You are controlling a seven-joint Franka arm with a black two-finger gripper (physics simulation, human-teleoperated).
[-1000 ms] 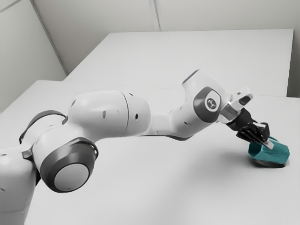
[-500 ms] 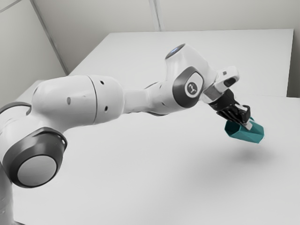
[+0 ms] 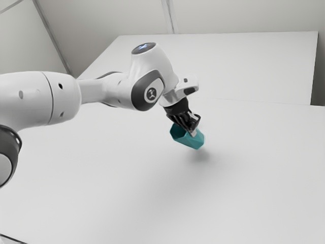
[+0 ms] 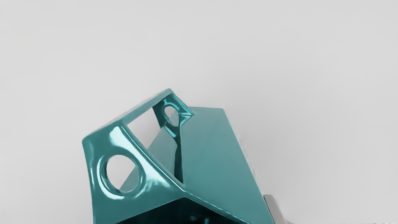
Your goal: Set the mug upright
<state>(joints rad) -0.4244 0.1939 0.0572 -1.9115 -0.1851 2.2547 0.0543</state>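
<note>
Mug hangs tilted above the desk, my fingers closed on it, how widely parted I can't tell; held clear, I judge, so its base can swing down.

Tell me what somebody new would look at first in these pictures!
Probably the teal mug, the brightest color here, tilted in the air above the pale table in the robot's black claw. Next comes the big white arm, stretching in from the exterior view's left. In the wrist view, the mug's shiny, angular sides stand out.
</note>
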